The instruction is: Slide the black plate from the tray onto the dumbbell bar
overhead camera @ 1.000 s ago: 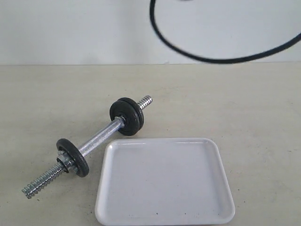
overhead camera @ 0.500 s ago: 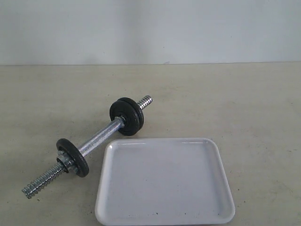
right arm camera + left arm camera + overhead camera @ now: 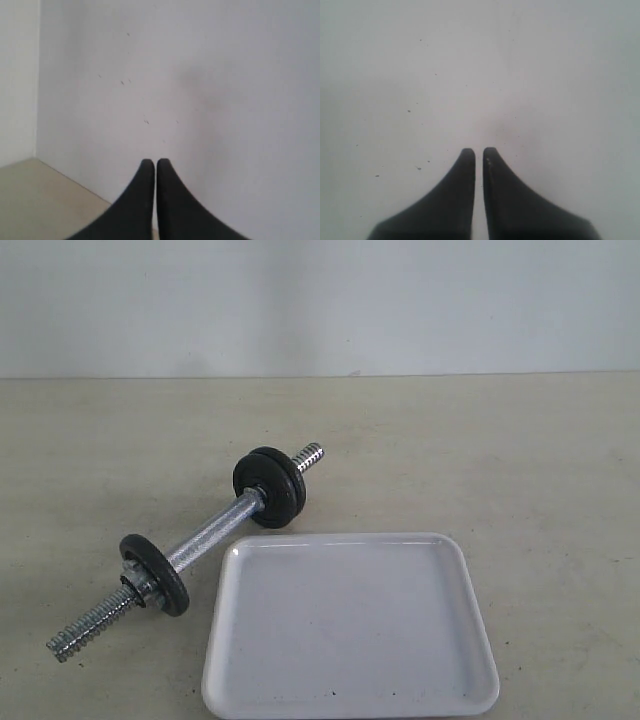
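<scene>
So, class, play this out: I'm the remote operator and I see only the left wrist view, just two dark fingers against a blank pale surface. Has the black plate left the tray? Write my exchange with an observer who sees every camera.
Operator: Is anything lying on the tray?
Observer: No, in the exterior view the white tray holds nothing.
Operator: Where are the plates, then?
Observer: On the dumbbell bar: what looks like a pair of black discs at its farther end, and a single disc at the nearer one.
Operator: And the other arm?
Observer: The right wrist view shows the right fingers closed on nothing.
</scene>
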Action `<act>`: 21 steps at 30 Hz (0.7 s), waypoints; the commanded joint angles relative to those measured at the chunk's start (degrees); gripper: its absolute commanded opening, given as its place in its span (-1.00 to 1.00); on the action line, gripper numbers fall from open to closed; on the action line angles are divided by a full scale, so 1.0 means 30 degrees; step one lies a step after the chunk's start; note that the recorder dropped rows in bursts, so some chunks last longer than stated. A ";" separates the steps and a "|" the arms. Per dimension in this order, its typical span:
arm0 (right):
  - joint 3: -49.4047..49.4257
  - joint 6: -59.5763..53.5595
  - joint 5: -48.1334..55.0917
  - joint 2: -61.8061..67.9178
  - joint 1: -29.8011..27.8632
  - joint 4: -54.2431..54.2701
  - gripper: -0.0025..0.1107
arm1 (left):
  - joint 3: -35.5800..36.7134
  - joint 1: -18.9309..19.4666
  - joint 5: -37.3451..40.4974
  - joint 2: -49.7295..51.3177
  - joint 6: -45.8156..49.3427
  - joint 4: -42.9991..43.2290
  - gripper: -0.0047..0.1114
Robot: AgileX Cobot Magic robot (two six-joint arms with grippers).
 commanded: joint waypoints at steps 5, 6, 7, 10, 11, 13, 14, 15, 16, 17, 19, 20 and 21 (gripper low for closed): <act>0.7031 0.0845 0.0816 -0.5407 -0.4839 0.0150 -0.96 | -0.0066 0.0029 0.0015 -0.0076 0.0006 -0.0186 -0.84; 0.7733 0.0845 0.0909 -0.6084 -0.5323 0.0212 -0.96 | -0.0066 0.0029 0.0015 -0.0076 0.0006 -0.0186 -0.84; 0.8749 0.0845 0.0870 -0.7094 -0.5938 0.0260 -0.96 | -0.0066 0.0029 0.0015 -0.0076 0.0006 -0.0186 -0.84; 1.0961 0.0804 0.0540 -0.9586 -0.7165 0.0260 -0.96 | -0.0066 0.0029 0.0015 -0.0076 0.0006 -0.0186 -0.84; 1.1547 0.0804 0.0255 -1.0279 -0.7473 0.0260 -0.96 | -0.0066 0.0029 0.0015 -0.0076 0.0006 -0.0186 -0.84; 1.2857 0.0804 -0.0662 -1.1852 -0.8138 0.0260 -0.96 | -0.0066 0.0029 0.0015 -0.0076 0.0006 -0.0186 -0.84; 1.3428 0.0989 -0.1204 -1.2512 -0.8396 0.0260 -0.96 | -0.0066 0.0029 0.0015 -0.0076 0.0006 -0.0186 -0.84; 1.3830 0.1302 -0.1601 -1.2954 -0.8558 0.0260 -0.96 | -0.0066 0.0029 0.0015 -0.0076 0.0006 -0.0186 -0.84; 1.4333 0.1705 -0.2106 -1.3521 -0.8739 0.0260 -0.96 | -0.0066 0.0029 0.0015 -0.0076 0.0006 -0.0186 -0.84; 1.4612 0.2103 -0.2443 -1.3814 -0.8800 0.0260 -0.96 | -0.0066 0.0029 0.0015 -0.0076 0.0006 -0.0186 -0.84; 1.5119 0.2703 -0.3013 -1.4318 -0.8854 0.0260 -0.96 | -0.0066 0.0029 0.0015 -0.0076 0.0006 -0.0186 -0.84; 1.5248 0.2716 -0.3067 -1.4489 -0.8854 0.0260 -0.96 | -0.0066 0.0029 0.0015 -0.0076 0.0006 -0.0186 -0.84; 1.5410 0.2716 -0.3221 -1.4708 -0.8854 0.0260 -0.96 | -0.0066 0.0029 0.0015 -0.0076 0.0006 -0.0186 -0.84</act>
